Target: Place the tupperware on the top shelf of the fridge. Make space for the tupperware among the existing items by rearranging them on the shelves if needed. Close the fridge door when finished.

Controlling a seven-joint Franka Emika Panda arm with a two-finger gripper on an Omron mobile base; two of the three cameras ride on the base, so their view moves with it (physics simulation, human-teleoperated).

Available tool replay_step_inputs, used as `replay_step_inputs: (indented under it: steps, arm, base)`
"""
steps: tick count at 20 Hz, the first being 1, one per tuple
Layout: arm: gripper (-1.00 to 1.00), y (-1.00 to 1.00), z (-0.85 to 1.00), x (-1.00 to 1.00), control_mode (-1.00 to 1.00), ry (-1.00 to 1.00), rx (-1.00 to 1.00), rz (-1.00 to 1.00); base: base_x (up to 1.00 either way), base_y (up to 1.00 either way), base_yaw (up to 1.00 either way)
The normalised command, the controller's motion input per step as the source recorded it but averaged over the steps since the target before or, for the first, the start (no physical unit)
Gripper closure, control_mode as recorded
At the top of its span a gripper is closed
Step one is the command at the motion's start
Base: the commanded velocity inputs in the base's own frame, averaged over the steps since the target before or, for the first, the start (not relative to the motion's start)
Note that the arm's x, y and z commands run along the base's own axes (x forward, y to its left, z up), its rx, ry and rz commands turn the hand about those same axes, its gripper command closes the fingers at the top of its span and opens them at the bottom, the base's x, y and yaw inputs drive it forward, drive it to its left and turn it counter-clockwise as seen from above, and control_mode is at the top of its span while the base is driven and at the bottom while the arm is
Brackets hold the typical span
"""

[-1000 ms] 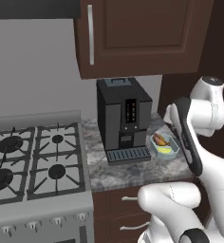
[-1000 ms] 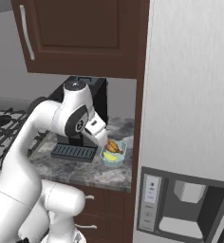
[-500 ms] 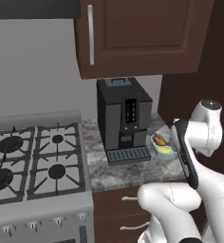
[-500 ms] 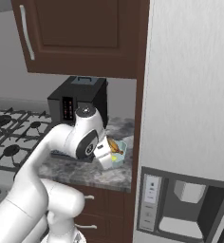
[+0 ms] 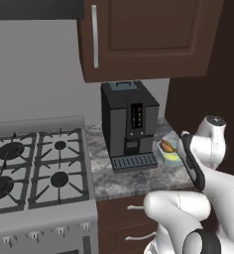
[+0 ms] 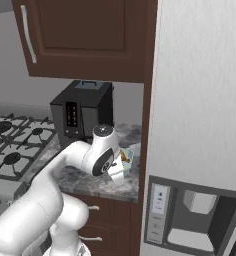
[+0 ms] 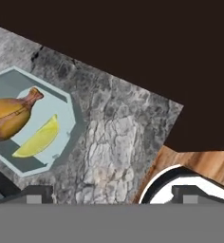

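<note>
Hand view: shallow pale blue-green translucent tupperware on the grey stone counter, probably light, stiff, slick-walled; I'd pinch across its short rim, tool spread wide, gripping nothing

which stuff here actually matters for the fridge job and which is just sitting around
Part of the job:
- tupperware, on the counter with orange-brown and yellow food inside
- fridge, doors shut
- tool, open, above the counter beside the tupperware

Just lying about:
- coffee machine
- stove
- upper cabinet
- stone counter
</note>
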Motion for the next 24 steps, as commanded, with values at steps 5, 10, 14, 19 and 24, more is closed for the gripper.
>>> replay_step_inputs:
  steps: [5,10,14,19,24]
  arm:
    - [-1.00,-0.06,-0.31,0.56,-1.00,0.10,0.00,-0.07]
    - [-1.00,-0.19,-0.40,0.41,-1.00,0.07,0.03,-0.05]
    - [-1.00,-0.33,-0.35,0.34,-1.00,0.01,0.09,-0.05]
    - [-1.00,-0.12,-0.25,0.32,-1.00,0.02,0.06,-0.03]
    - [-1.00,0.00,-0.32,0.24,-1.00,0.07,0.01,-0.06]
  base:
    - [0.00,0.00,0.00]
    - [0.00,0.00,0.00]
    - [0.00,0.00,0.00]
    - [0.00,0.00,0.00]
    - [0.00,0.00,0.00]
